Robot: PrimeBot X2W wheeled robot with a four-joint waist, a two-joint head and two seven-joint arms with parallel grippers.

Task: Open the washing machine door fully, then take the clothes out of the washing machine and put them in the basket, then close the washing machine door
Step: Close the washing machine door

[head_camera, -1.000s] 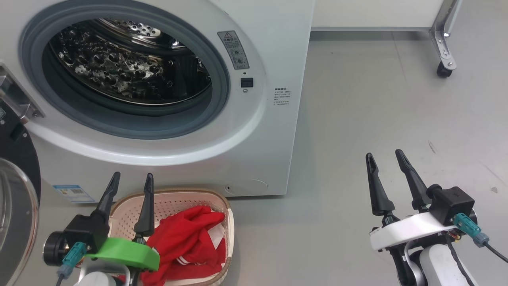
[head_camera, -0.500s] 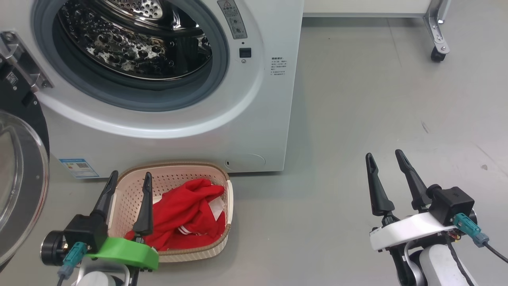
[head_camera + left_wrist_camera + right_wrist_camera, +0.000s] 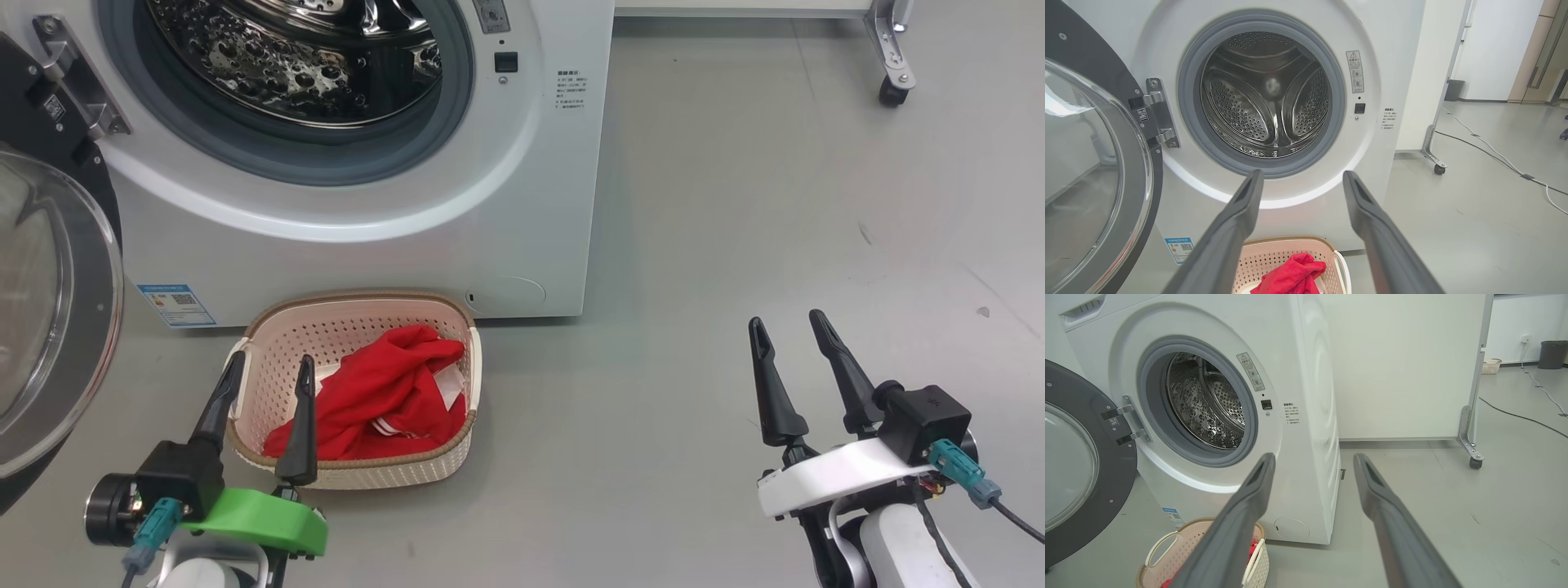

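the big white front-loading washing machine (image 3: pixel 522 163) stands with its large round door (image 3: pixel 49 310), glossy black rim and clear glass bowl, swung wide open to the left on its hinge, so the first step looks done. the perforated steel drum (image 3: pixel 1265 102) seems empty, as far as the left wrist view reaches into it. the bright red soft clothes (image 3: pixel 375 392) with white stripes lie inside the small cream plastic basket (image 3: pixel 343 327), which sits on the grey floor (image 3: pixel 735 204) just in front of the machine, so the second step also looks finished. the left gripper (image 3: pixel 272 358) hovers near the basket with its fingers spread and holds nothing. the right gripper (image 3: pixel 785 318) is well apart from it, over bare floor, also spread and empty. what is left, i judge, is only to close the door.
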